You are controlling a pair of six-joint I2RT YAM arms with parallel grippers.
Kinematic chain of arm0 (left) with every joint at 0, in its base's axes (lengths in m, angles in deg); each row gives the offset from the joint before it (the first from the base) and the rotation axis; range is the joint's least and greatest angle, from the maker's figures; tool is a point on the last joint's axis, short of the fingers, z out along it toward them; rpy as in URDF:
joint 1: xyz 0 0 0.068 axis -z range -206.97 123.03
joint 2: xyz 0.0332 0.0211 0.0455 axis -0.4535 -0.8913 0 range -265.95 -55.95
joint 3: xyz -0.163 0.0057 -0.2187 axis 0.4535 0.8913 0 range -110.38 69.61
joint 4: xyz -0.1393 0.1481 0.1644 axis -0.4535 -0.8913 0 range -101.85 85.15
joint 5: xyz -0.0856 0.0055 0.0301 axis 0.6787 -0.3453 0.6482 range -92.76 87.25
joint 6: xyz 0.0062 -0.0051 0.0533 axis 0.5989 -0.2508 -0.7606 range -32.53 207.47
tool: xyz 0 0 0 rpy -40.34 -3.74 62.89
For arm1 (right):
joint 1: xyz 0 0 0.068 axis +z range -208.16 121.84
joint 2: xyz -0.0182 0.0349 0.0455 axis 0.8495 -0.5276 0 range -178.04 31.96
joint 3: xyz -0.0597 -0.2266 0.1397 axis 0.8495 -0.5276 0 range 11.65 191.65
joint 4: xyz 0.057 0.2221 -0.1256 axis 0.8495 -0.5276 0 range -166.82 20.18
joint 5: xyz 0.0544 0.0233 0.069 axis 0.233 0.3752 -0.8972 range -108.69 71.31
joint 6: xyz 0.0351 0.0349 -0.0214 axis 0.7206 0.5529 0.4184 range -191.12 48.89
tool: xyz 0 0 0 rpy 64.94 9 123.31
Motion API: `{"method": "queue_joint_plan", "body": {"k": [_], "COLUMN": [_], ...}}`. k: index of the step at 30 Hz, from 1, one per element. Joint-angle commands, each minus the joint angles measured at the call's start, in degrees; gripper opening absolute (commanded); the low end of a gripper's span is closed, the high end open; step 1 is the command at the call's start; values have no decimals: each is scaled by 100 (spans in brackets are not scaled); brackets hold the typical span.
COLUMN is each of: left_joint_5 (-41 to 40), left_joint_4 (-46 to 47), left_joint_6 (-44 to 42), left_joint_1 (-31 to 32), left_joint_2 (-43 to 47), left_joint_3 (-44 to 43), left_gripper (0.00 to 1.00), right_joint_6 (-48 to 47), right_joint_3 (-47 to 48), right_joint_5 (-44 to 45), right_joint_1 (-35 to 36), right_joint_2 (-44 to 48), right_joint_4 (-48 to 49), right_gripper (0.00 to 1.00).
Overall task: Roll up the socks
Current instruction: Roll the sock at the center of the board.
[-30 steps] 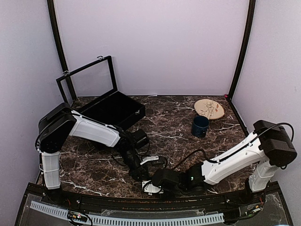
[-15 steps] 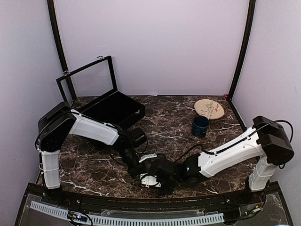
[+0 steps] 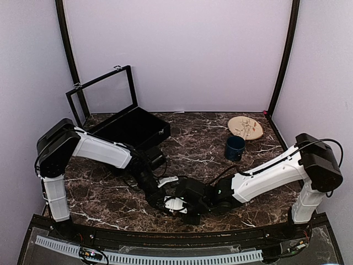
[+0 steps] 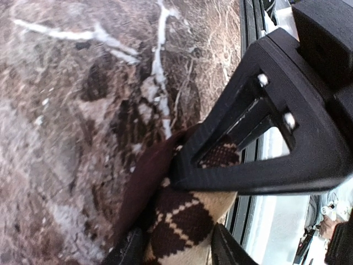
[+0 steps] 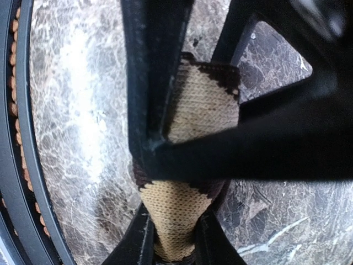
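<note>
Moved since a second ago: right gripper, only slightly, still beside left gripper; left elbow drawn back.
Left jaws: about half open and opening, the sock lying between the fingers.
Right jaws: narrow, clamped on the same argyle cloth.
Sock position: lying between both sets of jaws, bunched just ahead of each, low over the marble table.
Risk, tangle: fingers interleaved, so liable to snag or knock on any twist.
Risk, slip: seemingly only a thin fold held; likely to pull free under opposing tugs, undoing the roll.
Risk, edge: rail just to one side of both sets of jaws; apt to drop off if released.
</note>
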Motion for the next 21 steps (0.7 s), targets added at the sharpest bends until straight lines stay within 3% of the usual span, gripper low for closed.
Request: {"method": "queue_joint_plan", "body": {"k": [1,21], "left_joint_5": [-593,-531], "left_joint_4": [-158,59], "left_joint_6": [102,298], "left_joint_1": [-208,-632], "left_joint_2": [101,637], "left_joint_3": [302,629], "left_gripper": [44,48], "right_joint_6": [386,1248], "right_joint_3": [-164,-613], "right_joint_5": [-282,-794], "right_joint_1": [-148,-489], "right_joint_2": [-116,174], "right_joint_4": [-427,-178], "right_gripper": [3,2]}}
